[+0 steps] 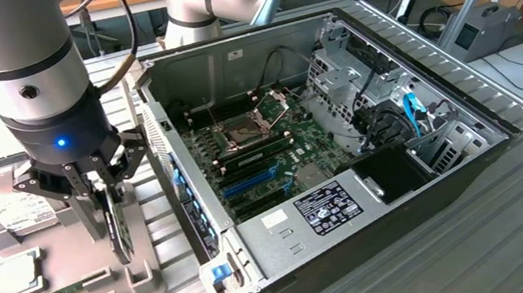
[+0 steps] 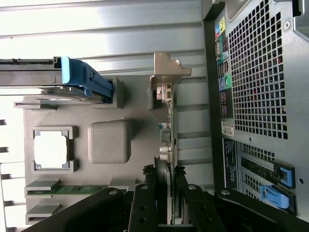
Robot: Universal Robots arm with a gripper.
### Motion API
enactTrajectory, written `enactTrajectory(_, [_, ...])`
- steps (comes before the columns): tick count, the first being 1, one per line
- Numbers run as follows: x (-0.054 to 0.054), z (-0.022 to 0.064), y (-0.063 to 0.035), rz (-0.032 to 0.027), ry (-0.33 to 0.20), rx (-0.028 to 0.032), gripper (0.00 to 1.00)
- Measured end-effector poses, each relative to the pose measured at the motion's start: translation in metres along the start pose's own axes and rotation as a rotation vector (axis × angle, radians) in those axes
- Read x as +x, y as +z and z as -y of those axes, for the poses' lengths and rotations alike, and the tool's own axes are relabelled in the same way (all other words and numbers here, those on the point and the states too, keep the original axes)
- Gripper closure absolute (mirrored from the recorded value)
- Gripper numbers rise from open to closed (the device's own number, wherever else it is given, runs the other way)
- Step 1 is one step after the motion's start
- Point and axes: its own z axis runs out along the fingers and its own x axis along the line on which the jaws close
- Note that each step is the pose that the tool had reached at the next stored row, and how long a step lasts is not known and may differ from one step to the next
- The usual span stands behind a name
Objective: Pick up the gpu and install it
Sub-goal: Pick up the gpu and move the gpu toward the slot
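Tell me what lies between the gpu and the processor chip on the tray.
A raised grey block sits between the gpu and the processor chip; the wrist view shows it.

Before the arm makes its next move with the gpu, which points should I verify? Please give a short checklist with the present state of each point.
1. Fingers on both faces of the gpu: ok, one on each side in the wrist view.
2. Gpu standing on edge, bracket away from the fingers: ok.
3. Gpu lower edge free of the grey holder: cannot tell.
4. Computer case open on its side, motherboard exposed: ok.
5. Blue slot on the motherboard unoccupied: ok.
6. Hard drive apart from the fingers: cannot tell, the arm overlaps it in the exterior view.
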Motion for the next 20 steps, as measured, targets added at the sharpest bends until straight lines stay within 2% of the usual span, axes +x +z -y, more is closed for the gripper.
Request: enactTrajectory(20, [-0.0002,-0.0005,-0.0079,0.0000,0.000,0.0004,0.74])
